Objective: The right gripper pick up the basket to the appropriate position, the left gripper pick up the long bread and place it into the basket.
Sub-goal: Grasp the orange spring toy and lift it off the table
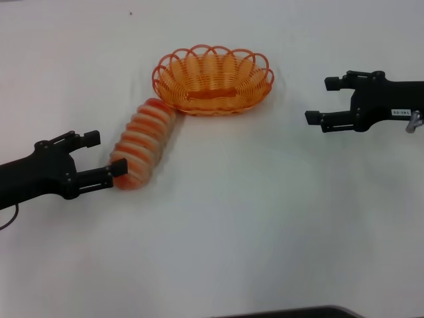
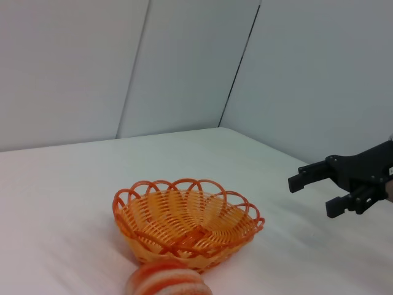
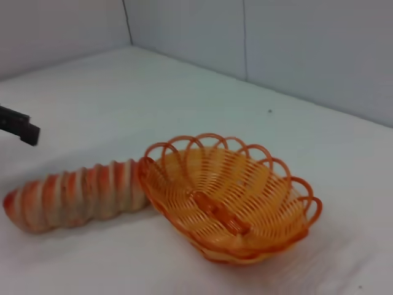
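The orange wire basket (image 1: 213, 81) rests on the white table at the far middle, with nothing in it. The long bread (image 1: 142, 142), cream with orange-red stripes, lies just to its left, its far end against the basket's rim. My left gripper (image 1: 105, 154) is open at the bread's near end, one fingertip above it. My right gripper (image 1: 320, 101) is open and holds nothing, a short way right of the basket. The left wrist view shows the basket (image 2: 187, 224), the bread's end (image 2: 169, 279) and the right gripper (image 2: 313, 196). The right wrist view shows basket (image 3: 233, 196) and bread (image 3: 73, 196).
White table (image 1: 252, 218) stretches around the objects. Pale walls (image 2: 184, 61) stand behind the table's far edge. A dark edge (image 1: 291, 313) shows at the front of the head view.
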Robot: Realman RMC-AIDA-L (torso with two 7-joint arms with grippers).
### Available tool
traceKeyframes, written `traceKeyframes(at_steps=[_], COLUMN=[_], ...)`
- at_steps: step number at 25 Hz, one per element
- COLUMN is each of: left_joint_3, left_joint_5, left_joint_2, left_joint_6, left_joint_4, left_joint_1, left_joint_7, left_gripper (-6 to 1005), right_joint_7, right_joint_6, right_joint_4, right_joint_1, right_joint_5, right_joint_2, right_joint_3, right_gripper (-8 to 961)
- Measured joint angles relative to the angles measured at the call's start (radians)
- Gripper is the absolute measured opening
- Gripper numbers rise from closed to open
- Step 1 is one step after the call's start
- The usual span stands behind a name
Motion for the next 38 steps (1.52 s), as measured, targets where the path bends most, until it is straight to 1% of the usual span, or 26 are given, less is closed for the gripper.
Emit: traceKeyframes(at_steps=[4, 8, 9, 10, 11, 12, 13, 14, 15, 17, 18, 19, 21, 22, 23, 24, 25, 27, 28, 31, 32, 33, 38], left_joint_3=[-0.004, 0.031, 0.031, 0.062, 0.062, 0.092, 0.092, 0.110, 0.165, 0.206, 0.206, 0.283, 0.330, 0.359, 0.383, 0.391, 0.401, 0.435, 0.474, 0.634, 0.671, 0.693, 0.731], left_joint_5=[0.003, 0.038, 0.038, 0.067, 0.067, 0.095, 0.095, 0.119, 0.177, 0.214, 0.214, 0.296, 0.349, 0.395, 0.436, 0.463, 0.492, 0.531, 0.543, 0.550, 0.551, 0.553, 0.555], left_joint_2=[0.006, 0.013, 0.013, 0.020, 0.020, 0.030, 0.030, 0.038, 0.070, 0.082, 0.082, 0.081, 0.071, 0.059, 0.040, 0.027, 0.005, -0.027, -0.033, -0.032, -0.032, -0.032, -0.034], left_joint_6=[-0.001, 0.002, 0.002, 0.015, 0.015, 0.024, 0.024, 0.030, 0.062, 0.092, 0.092, 0.113, 0.109, 0.098, 0.087, 0.076, 0.067, 0.039, 0.019, -0.059, -0.076, -0.088, -0.109], left_joint_4=[0.014, 0.108, 0.108, 0.175, 0.175, 0.242, 0.242, 0.280, 0.347, 0.379, 0.379, 0.445, 0.481, 0.499, 0.511, 0.514, 0.515, 0.514, 0.508, 0.489, 0.487, 0.485, 0.483], left_joint_1=[-0.012, -0.030, -0.030, -0.043, -0.043, -0.062, -0.062, -0.078, -0.135, -0.169, -0.169, -0.218, -0.243, -0.260, -0.281, -0.294, -0.311, -0.332, -0.336, -0.329, -0.325, -0.323, -0.321], left_joint_7=[-0.087, -0.280, -0.280, -0.409, -0.409, -0.546, -0.546, -0.645, -0.854, -0.947, -0.947, -1.065, -1.125, -1.164, -1.198, -1.213, -1.223, -1.235, -1.249, -1.321, -1.341, -1.353, -1.385], left_gripper=[908, 908, 908, 908, 908, 908, 908, 908, 907, 907, 907, 907, 906, 906, 906, 906, 906, 906, 906, 905, 905, 905, 904], right_joint_7=[0.000, 0.004, 0.006, 0.007, 0.008, 0.008, 0.008, 0.009, 0.009, 0.010, 0.010, 0.010, 0.010, 0.010, 0.010, 0.010, 0.010, 0.008, 0.007, 0.009, 0.009, 0.009, 0.009], right_joint_6=[0.006, 0.000, -0.001, -0.002, -0.002, -0.002, -0.003, -0.003, -0.003, -0.003, -0.004, -0.003, -0.003, -0.001, 0.001, 0.003, 0.004, 0.007, 0.011, 0.014, 0.014, 0.014, 0.012], right_joint_4=[-0.009, -0.011, -0.012, -0.012, -0.012, -0.012, -0.012, -0.012, -0.014, -0.018, -0.019, -0.020, -0.021, -0.021, -0.021, -0.021, -0.021, -0.021, -0.021, -0.024, -0.027, -0.031, -0.046], right_joint_1=[-0.002, -0.001, -0.001, -0.001, -0.001, -0.001, 0.000, 0.000, 0.000, 0.001, 0.002, 0.003, 0.006, 0.007, 0.008, 0.008, 0.009, 0.011, 0.011, 0.013, 0.013, 0.014, 0.013], right_joint_5=[-0.003, -0.004, -0.004, -0.005, -0.005, -0.005, -0.005, -0.005, -0.006, -0.006, -0.006, -0.006, -0.006, -0.006, -0.006, -0.006, -0.005, -0.004, -0.003, -0.003, -0.004, -0.004, -0.004], right_joint_2=[-0.002, -0.006, -0.006, -0.006, -0.006, -0.006, -0.006, -0.005, -0.005, -0.005, -0.005, -0.005, -0.004, -0.005, -0.004, -0.005, -0.005, -0.005, -0.005, -0.006, -0.006, -0.005, 0.001], right_joint_3=[0.000, -0.002, -0.002, -0.003, -0.004, -0.004, -0.006, -0.007, -0.008, -0.010, -0.010, -0.010, -0.010, -0.010, -0.009, -0.008, -0.006, -0.003, -0.003, -0.006, -0.006, -0.006, -0.005], right_gripper=[914, 914, 914, 914, 914, 914, 914, 914, 914, 914, 914, 914, 914, 914, 914, 914, 914, 914, 914, 914, 914, 914, 914])
